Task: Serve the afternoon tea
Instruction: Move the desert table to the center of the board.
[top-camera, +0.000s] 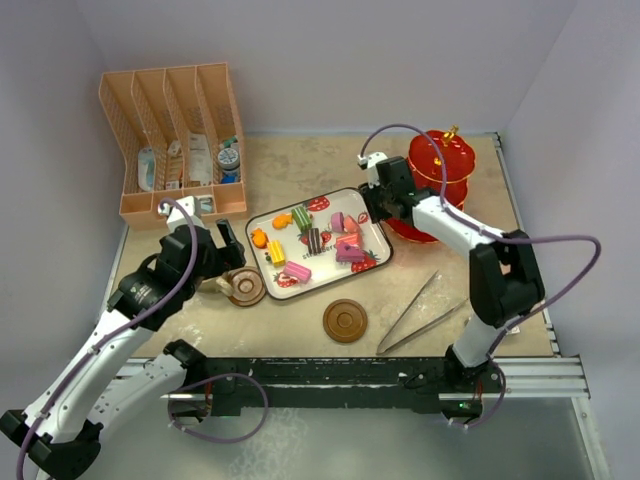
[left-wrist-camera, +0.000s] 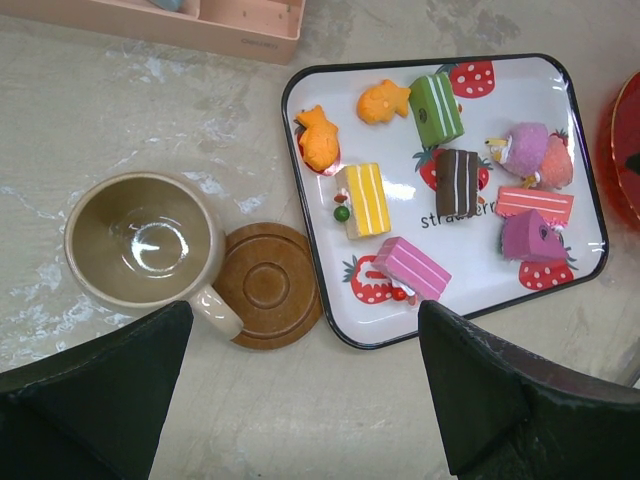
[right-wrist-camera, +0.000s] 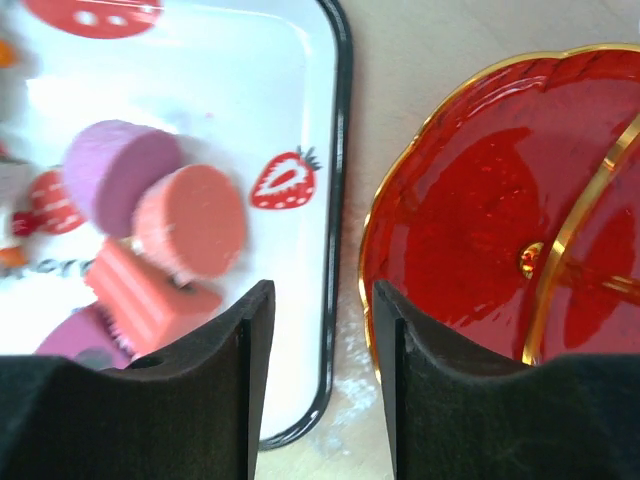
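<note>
Fingers on the left (left-wrist-camera: 100, 400) gape empty above the mug (left-wrist-camera: 145, 240), ready to grasp; right fingers (right-wrist-camera: 190, 400), slightly parted, hold nothing beside the stand (right-wrist-camera: 480, 230).

Ten toy sweets (left-wrist-camera: 362, 198), two saucers (top-camera: 345, 321), one mug (left-wrist-camera: 145, 240)

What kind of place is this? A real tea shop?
Probably a robot lab, not a shop: plain walls surround the table, two robot arms sit at its edge, and the cakes are toys.

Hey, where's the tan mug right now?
The tan mug stands upright at the left of the left wrist view, its handle at the edge of a brown saucer, which lies beside the cake tray.
</note>
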